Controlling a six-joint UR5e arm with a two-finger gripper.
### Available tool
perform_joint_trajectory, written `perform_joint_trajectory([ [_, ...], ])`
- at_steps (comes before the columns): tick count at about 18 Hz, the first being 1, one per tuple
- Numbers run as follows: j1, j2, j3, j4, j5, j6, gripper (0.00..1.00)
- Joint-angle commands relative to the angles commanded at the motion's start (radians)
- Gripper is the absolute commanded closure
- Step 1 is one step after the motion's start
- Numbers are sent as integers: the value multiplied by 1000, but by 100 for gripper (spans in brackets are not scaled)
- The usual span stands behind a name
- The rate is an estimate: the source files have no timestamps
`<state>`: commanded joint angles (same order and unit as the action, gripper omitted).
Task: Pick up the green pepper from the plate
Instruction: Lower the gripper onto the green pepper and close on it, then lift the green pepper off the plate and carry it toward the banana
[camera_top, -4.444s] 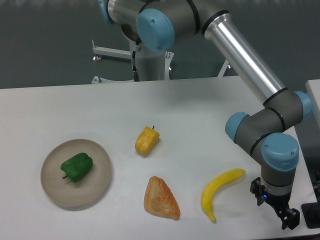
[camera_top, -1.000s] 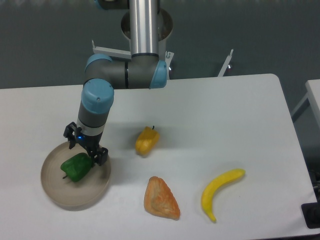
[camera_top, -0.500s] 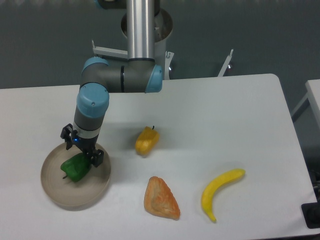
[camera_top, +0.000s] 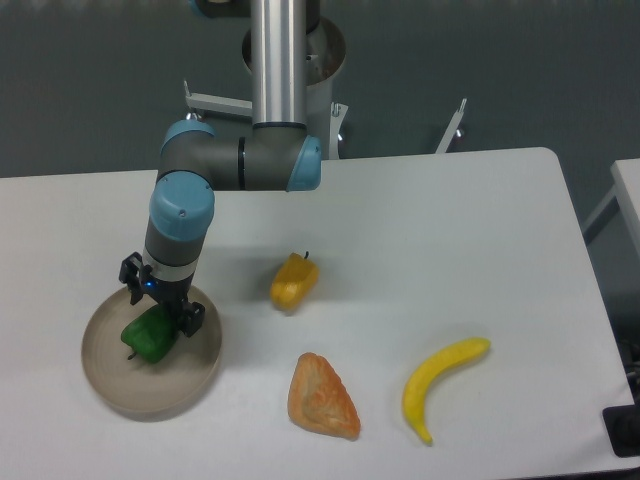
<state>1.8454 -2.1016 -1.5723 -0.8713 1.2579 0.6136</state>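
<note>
Beige plate (camera_top: 120, 385) sits at the near left of the table (camera_top: 450, 220), with the green pepper (camera_top: 148, 338) lying on its upper half. The gripper (camera_top: 160, 308) is down over the pepper's top, one finger to the upper left of it and the other at its right side, jaws spread about as wide as the pepper. Whether the fingers actually touch the pepper cannot be told from this view.

Near the front edge lie a toasted bread wedge (camera_top: 322, 396) and, to its right, a banana (camera_top: 438, 384). Farther back, just right of the plate, is a yellow pepper (camera_top: 294, 282); none of these lies between the arm and the plate.

Compared with half a second ago, the gripper has sunk slightly lower and a touch leftward; the pepper has turned slightly.
</note>
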Motion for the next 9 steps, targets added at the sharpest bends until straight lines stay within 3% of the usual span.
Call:
perform_joint_trajectory([
  [4,0,2,3,-2,0,6,67],
  [9,5,5,18,-2,0,11,69],
])
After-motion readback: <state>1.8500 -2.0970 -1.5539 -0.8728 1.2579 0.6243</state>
